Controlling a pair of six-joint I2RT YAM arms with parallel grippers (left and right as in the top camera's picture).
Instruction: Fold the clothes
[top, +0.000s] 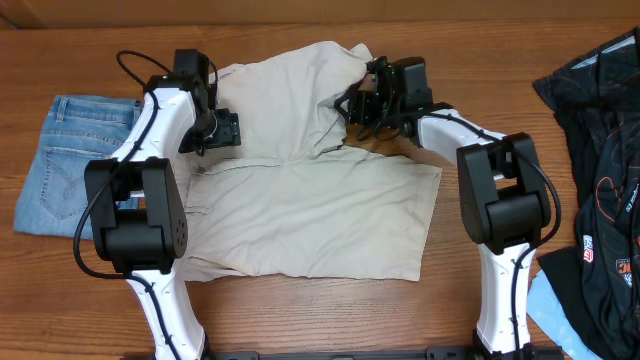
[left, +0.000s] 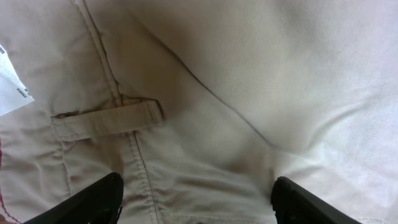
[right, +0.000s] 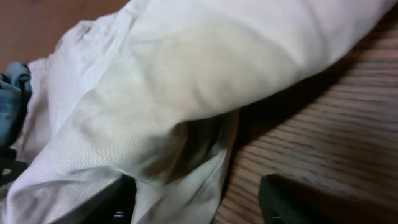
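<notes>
The pale beige shorts (top: 310, 200) lie spread over the middle of the table, and their far part is bunched and raised near the back. My left gripper (top: 226, 130) is at the shorts' far left edge. In the left wrist view its fingers (left: 198, 190) are wide open just over the cloth (left: 249, 74), near a belt loop (left: 106, 121) and a seam. My right gripper (top: 356, 106) is at the raised fold at the back right. In the right wrist view its fingers (right: 196, 196) are open, and a hanging edge of the shorts (right: 205, 62) lies between them.
Folded light-blue jeans (top: 60, 160) lie at the left, partly under the left arm. A black garment with orange-white print (top: 600, 150) lies at the right edge. A pale blue item (top: 552, 312) is at the front right. Bare wood (right: 323, 137) shows beside the right gripper.
</notes>
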